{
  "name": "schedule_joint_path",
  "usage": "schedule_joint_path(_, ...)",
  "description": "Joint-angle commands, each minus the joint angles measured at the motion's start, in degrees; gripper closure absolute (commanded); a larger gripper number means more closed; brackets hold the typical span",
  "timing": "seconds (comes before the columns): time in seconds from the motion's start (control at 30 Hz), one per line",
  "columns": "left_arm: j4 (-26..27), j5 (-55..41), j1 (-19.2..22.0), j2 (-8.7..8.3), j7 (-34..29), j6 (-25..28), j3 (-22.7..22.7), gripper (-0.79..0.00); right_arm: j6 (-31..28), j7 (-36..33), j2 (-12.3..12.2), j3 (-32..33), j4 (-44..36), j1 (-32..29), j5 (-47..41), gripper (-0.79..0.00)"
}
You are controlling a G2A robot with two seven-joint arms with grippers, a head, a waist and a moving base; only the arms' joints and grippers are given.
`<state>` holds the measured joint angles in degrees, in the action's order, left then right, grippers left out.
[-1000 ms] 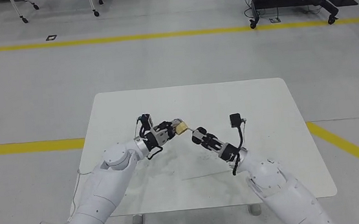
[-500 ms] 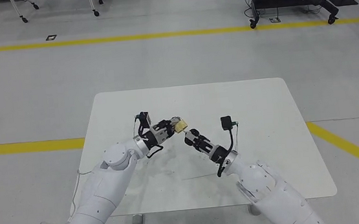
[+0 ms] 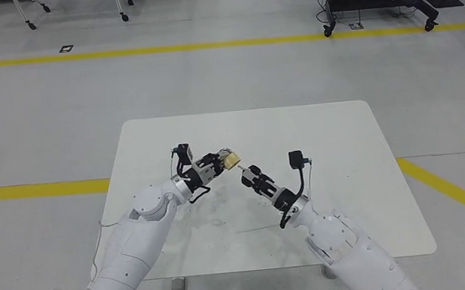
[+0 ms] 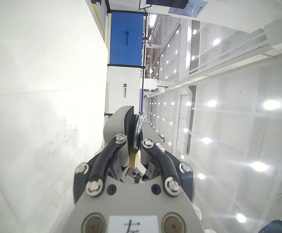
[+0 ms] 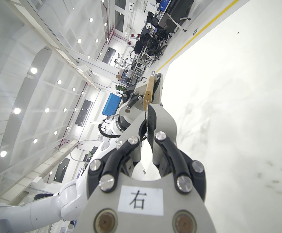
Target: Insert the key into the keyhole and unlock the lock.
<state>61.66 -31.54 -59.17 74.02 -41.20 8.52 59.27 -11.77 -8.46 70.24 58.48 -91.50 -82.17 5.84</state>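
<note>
From above, both arms meet over the middle of the white desk (image 3: 341,134). The left tool (image 3: 221,160) is clamped on the brass lock (image 3: 231,158), and the right tool (image 3: 246,173) is just beside it, aimed at it. In the left wrist view, that tool's fingers (image 4: 120,123) are shut tight on the lock above a scuffed patch of desk, with the silver shackle (image 4: 141,121) poking past the tips. In the right wrist view, the right tool pinches the key (image 5: 146,114), fingers almost together. The key's tip meets the lock's end face, but how deep it sits cannot be told.

White glossy arms (image 3: 150,205) carry black cables (image 5: 101,132) and grey jaws with black linkages (image 5: 176,152), silver screws (image 5: 160,135) and white labels (image 5: 140,200).
</note>
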Motion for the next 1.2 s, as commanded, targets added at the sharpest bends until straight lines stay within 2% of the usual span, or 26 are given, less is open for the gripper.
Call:
schedule_joint_path(0.0,0.0,0.1,0.0,0.03,-0.1,-0.2,0.0,0.000,-0.2,-0.3,0.1,0.0,0.1,0.1,0.0,0.000)
schedule_joint_path(0.4,-0.3,-1.4,-0.1,0.47,-1.5,0.1,0.2,0.000,4.0,1.6,0.6,-0.3,-1.3,0.1,2.4,0.000)
schedule_joint_path(0.73,-0.4,-1.9,-0.2,0.79,-1.6,-0.6,0.2,0.000,5.5,3.8,1.1,-1.0,-2.5,-0.3,5.7,0.000)
schedule_joint_path(1.17,-0.5,-2.5,-0.5,1.10,-1.0,-0.4,0.8,0.000,5.4,3.5,1.6,-1.4,-3.5,-1.0,6.5,0.000)
